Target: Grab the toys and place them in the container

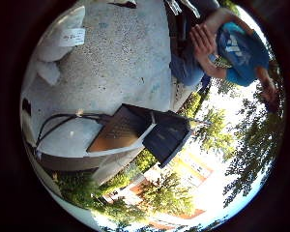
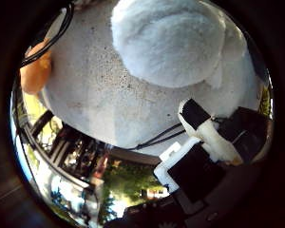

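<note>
A white plush toy [image 2: 173,40] is seen lying on a speckled stone table [image 2: 95,95], filling much of the thumb-side view close to the palm. The robot hand [image 2: 206,142] is shown at the table's edge, one white-and-black finger extended beside the toy without touching it; nothing is grasped. An orange toy [image 2: 35,71] is seen near the table's far rim. Trees and buildings are seen beyond.
</note>
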Robot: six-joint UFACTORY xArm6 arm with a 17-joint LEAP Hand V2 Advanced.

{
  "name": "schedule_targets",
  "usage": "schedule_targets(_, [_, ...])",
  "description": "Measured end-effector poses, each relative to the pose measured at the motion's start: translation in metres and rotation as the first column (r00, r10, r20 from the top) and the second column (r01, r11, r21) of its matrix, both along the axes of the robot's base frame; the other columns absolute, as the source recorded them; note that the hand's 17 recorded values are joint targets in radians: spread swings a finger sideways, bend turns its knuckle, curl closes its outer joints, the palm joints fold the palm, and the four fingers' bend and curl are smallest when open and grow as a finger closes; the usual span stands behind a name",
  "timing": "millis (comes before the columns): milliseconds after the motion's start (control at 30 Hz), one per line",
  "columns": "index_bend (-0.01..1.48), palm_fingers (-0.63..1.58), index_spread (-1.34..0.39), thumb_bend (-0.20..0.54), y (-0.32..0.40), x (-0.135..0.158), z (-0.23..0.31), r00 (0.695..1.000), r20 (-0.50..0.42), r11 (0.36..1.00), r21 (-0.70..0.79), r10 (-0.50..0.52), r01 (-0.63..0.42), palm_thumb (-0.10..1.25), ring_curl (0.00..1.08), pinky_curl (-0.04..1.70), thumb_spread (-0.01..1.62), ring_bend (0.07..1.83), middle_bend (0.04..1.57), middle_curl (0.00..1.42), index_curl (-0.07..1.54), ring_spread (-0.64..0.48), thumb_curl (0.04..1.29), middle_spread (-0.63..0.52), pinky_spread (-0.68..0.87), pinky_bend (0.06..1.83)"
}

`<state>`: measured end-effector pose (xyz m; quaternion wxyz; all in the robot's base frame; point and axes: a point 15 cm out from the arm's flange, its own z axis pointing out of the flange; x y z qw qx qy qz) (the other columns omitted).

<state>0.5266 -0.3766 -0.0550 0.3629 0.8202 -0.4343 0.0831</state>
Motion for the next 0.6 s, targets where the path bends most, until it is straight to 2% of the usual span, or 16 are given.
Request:
schedule_targets(133, [0.17, 0.4, -0.24, -0.024, 0.001, 0.002, -0.002, 1.0, 0.01, 1.0, 0.008, 0.01, -0.01, 0.79, 0.37, 0.26, 1.04, 0.42, 0.26, 0.4, 0.25, 0.14, 0.35, -0.06, 0.39, 0.36])
schedule_targets(200, [0.15, 0.51, -0.26, -0.025, 0.004, 0.006, -0.007, 0.999, 0.026, 0.999, 0.026, 0.026, -0.026, 0.79, 0.4, 0.26, 1.04, 0.51, 0.33, 0.44, 0.24, 0.12, 0.36, -0.08, 0.36, 0.36])
schedule_targets(300, [0.08, 0.6, -0.33, -0.024, -0.002, -0.005, -0.013, 0.999, 0.027, 0.998, 0.051, 0.021, -0.022, 0.82, 0.5, 0.28, 1.03, 0.77, 0.51, 0.53, 0.17, 0.08, 0.36, -0.12, 0.3, 0.38])
schedule_targets(400, [0.16, 0.66, -0.4, -0.024, -0.005, -0.022, -0.023, 0.999, 0.038, 0.995, 0.094, 0.014, -0.017, 0.84, 0.6, 0.29, 1.02, 0.98, 0.64, 0.63, 0.12, 0.04, 0.38, -0.17, 0.26, 0.41])
schedule_targets(467, [0.21, 0.77, -0.47, -0.028, 0.0, -0.026, -0.025, 0.998, 0.063, 0.991, 0.127, 0.026, -0.033, 0.84, 0.66, 0.32, 1.01, 1.1, 0.71, 0.7, 0.1, 0.01, 0.39, -0.21, 0.26, 0.5])
schedule_targets(533, [0.28, 0.93, -0.54, -0.026, 0.008, -0.029, -0.023, 0.995, 0.092, 0.986, 0.16, 0.042, -0.056, 0.85, 0.71, 0.39, 1.0, 1.17, 0.77, 0.77, 0.08, -0.01, 0.4, -0.24, 0.26, 0.68])
schedule_targets(600, [0.32, 0.99, -0.59, -0.027, 0.014, -0.033, -0.016, 0.992, 0.115, 0.981, 0.182, 0.049, -0.07, 0.86, 0.73, 0.44, 0.99, 1.19, 0.8, 0.81, 0.07, -0.03, 0.42, -0.26, 0.27, 0.82])
